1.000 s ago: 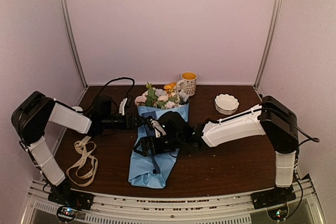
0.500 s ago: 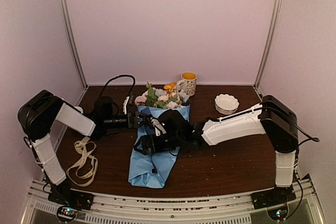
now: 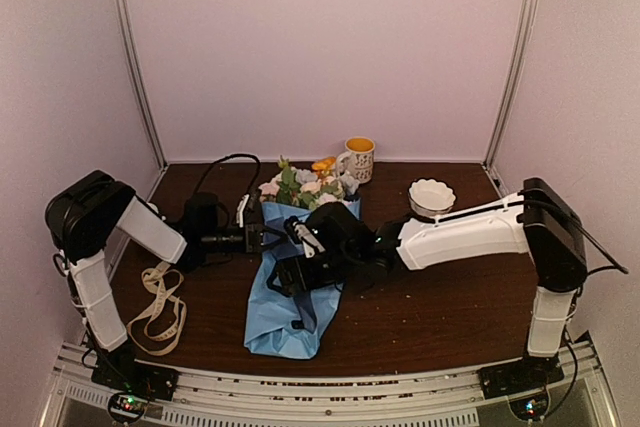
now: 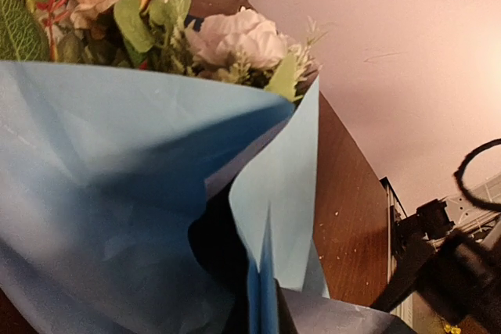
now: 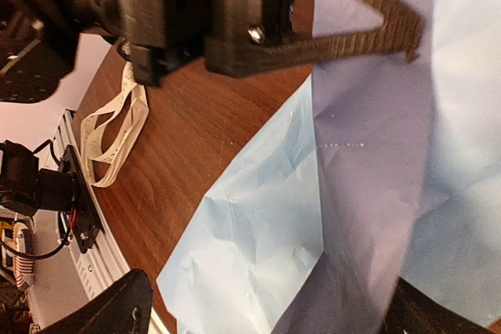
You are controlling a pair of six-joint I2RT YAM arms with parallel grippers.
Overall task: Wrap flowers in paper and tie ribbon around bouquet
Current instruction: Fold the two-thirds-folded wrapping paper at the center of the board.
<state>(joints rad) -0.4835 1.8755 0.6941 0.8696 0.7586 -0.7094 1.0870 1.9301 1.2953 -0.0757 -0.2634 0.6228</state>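
Blue paper (image 3: 283, 319) — creased, cone-shaped.

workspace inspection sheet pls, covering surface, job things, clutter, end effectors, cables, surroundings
surface: dark wood table
job's things: flowers lying in light blue paper mid-table; ribbon loose at left, not tied
clutter: mug and white bowl at the back
end effectors: left end effector shut on the paper's edge; right end effector open over the paper
cables: black cable looping behind the left arm
surroundings: plain pale walls, metal corner posts

Matt creased paper (image 5: 258, 224), dark wood-grain table (image 5: 196, 142) — faintly glossy, woven ribbon (image 5: 137, 115)
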